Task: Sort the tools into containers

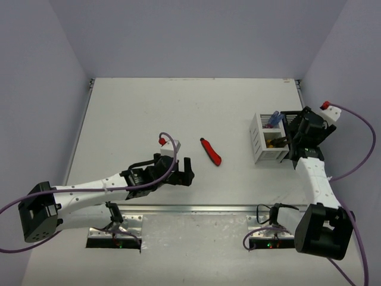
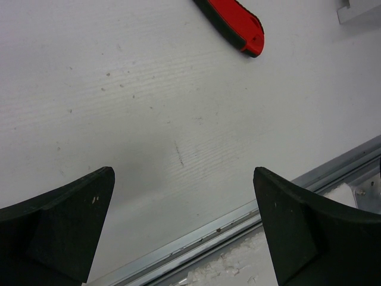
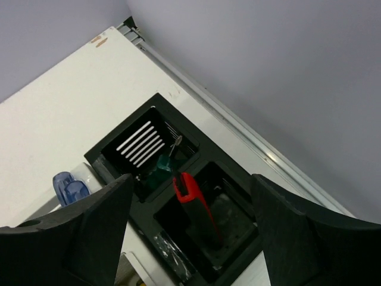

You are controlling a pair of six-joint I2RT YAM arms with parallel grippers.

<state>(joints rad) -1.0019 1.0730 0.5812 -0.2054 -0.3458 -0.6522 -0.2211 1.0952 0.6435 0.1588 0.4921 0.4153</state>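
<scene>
A red-and-black cutter [image 1: 210,151] lies on the table mid-centre; its handle end shows at the top of the left wrist view [image 2: 235,24]. My left gripper [image 1: 180,174] [image 2: 183,173] is open and empty, low over bare table, just left of and nearer than that cutter. The white slatted bin [image 1: 257,143] holds a blue screwdriver [image 1: 275,119] and yellow pliers [image 1: 272,143]. My right gripper [image 1: 297,136] [image 3: 190,180] is open above the black bin [image 1: 289,119] [image 3: 113,156]. That bin holds a green-handled screwdriver [image 3: 159,170] and a second red-and-black cutter [image 3: 199,208], which stands free between the fingers.
A metal rail [image 2: 238,220] runs along the table's near edge, just below the left gripper. Walls close the table on the left, back and right; the right wall [image 3: 268,71] is close behind the black bin. The blue handle [image 3: 68,187] shows beside the black bin.
</scene>
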